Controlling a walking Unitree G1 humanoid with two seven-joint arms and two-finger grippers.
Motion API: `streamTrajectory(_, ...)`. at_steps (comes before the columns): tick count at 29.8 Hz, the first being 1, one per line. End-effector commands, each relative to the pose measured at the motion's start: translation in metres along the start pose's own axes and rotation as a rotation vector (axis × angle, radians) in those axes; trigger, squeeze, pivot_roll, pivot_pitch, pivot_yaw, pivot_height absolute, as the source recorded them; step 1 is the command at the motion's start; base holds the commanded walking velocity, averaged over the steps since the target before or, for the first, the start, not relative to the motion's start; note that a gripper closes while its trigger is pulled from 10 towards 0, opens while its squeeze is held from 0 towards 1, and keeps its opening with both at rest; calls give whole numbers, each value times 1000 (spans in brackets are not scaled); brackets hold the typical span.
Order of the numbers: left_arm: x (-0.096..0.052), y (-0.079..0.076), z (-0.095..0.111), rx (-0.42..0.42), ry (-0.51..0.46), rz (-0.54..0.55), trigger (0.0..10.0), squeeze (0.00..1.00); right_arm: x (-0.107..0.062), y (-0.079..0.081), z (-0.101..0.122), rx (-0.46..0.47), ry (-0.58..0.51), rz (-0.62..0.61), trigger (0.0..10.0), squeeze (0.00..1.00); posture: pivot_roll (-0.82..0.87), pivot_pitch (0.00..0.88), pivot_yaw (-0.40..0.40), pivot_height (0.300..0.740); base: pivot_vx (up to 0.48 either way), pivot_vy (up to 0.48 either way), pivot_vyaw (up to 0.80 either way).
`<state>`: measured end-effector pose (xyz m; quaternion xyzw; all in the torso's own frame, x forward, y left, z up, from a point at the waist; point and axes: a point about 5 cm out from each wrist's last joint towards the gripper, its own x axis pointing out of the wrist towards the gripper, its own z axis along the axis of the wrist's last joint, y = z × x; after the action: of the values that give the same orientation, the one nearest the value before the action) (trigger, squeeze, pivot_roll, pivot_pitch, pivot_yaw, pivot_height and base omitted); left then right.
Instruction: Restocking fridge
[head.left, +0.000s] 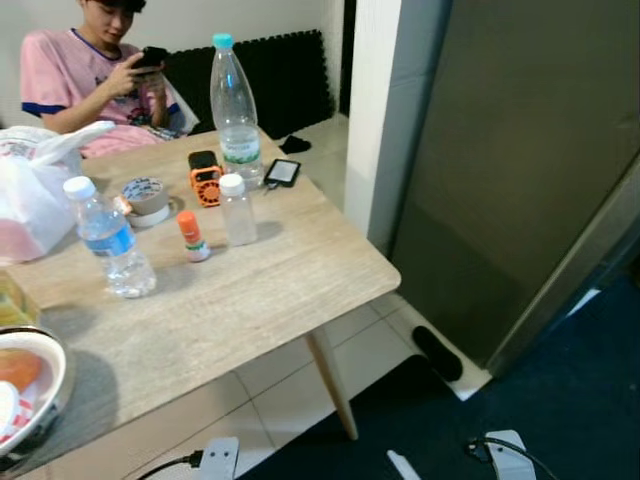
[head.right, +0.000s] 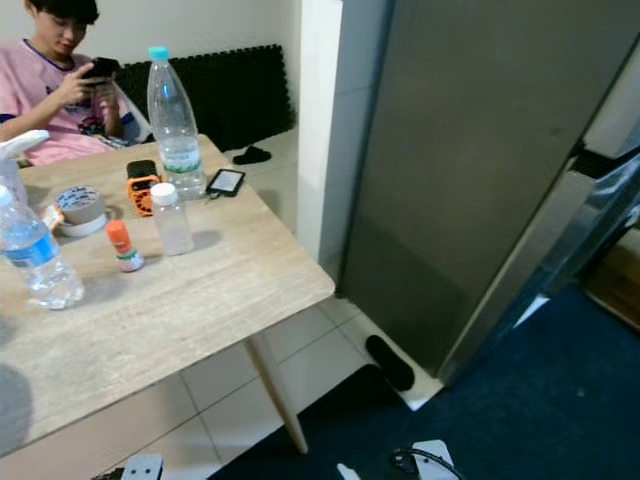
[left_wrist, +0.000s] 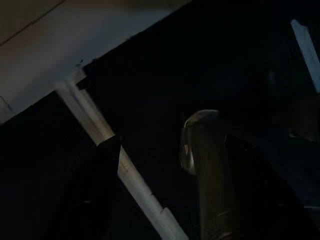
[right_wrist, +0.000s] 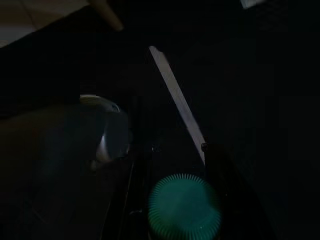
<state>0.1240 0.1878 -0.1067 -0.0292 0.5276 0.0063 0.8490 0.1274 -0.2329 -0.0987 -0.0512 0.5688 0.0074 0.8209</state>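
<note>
A pale wooden table (head.left: 250, 300) is seen beside a tall grey fridge door (head.right: 470, 170), over white tiles and a dark blue rug.

On the table stand a tall clear teal-capped water bottle (head.left: 235, 110) and two smaller bottles (a person sits behind). In the dark right wrist view, the right gripper (right_wrist: 172, 165) is closed on a teal-capped bottle (right_wrist: 184, 206); the left gripper's (left_wrist: 165, 165) finger spread cannot be told.

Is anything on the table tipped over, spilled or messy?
Nothing is spilled or tipped. The tall bottle, the blue-label bottle, the small bottle and the glue stick all stand upright on the wooden table. The tape roll lies flat. The tabletop looks dry.
</note>
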Motion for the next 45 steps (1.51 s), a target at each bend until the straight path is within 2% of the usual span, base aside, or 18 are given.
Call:
streamTrajectory(1,-1,1,-3,2,12,2,10000,0,0,-1,6,7,-24,-9,10000,0,-1,0,-2,740,0,0,0)
streamTrajectory(21,0,-1,-3,-3,11,-4,10000,0,0,0,6,32,-33,-8,10000,0,-3,0,1,740,0,0,0)
streamTrajectory(32,-1,6,-2,5,14,5,10000,0,0,-3,6,45,-34,-22,10000,0,-31,0,31,740,0,0,0)
streamTrajectory(33,-1,7,-1,7,15,9,10000,0,0,-2,5,52,-34,-23,4392,0,-38,0,34,740,0,0,0)
streamTrajectory(34,-1,8,1,-2,9,12,10000,0,0,1,4,53,-36,-12,275,0,-39,0,34,740,0,0,0)
streamTrajectory(35,-1,9,3,-9,4,14,10000,0,1,3,4,53,-36,-3,275,0,-36,0,35,740,0,0,0)
streamTrajectory(36,-1,10,6,-6,-3,20,10000,0,1,5,3,47,-32,0,10000,0,-23,0,31,740,0,0,0)
streamTrajectory(39,0,12,13,-32,-26,26,10000,0,1,5,1,54,-22,-7,10000,0,-22,0,38,740,0,0,0)
streamTrajectory(45,0,12,15,-26,-31,27,10000,0,1,4,5,56,-29,-13,10000,0,-4,0,26,740,0,0,0)
